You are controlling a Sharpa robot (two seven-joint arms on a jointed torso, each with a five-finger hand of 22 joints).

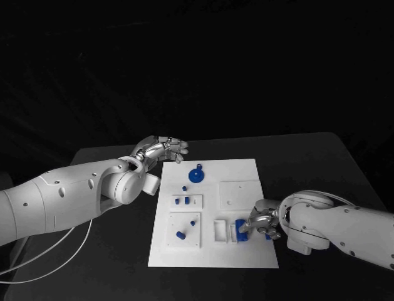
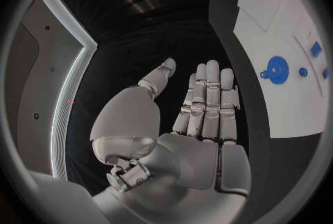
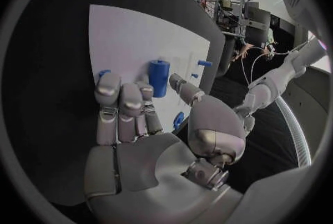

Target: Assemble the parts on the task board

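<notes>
The white task board (image 1: 217,188) lies in the middle of the table. A blue round part (image 1: 196,174) sits near its far end, and small blue pieces (image 1: 186,200) stand in recesses on its left side. My right hand (image 1: 262,222) is at the board's near right edge, its fingertips (image 3: 124,90) and thumb on either side of a blue cylinder (image 3: 159,76) lying on its side. Whether they press on it is unclear. My left hand (image 1: 163,149) hovers beyond the board's far left corner, fingers (image 2: 208,96) straight, holding nothing. The left wrist view shows the round part (image 2: 277,70) beside it.
Another blue piece (image 3: 179,120) lies under my right fingertips, and a small blue peg (image 3: 204,63) stands farther along the board. A white cable (image 1: 43,263) trails over the table at the near left. Bare black table (image 1: 314,163) surrounds the board.
</notes>
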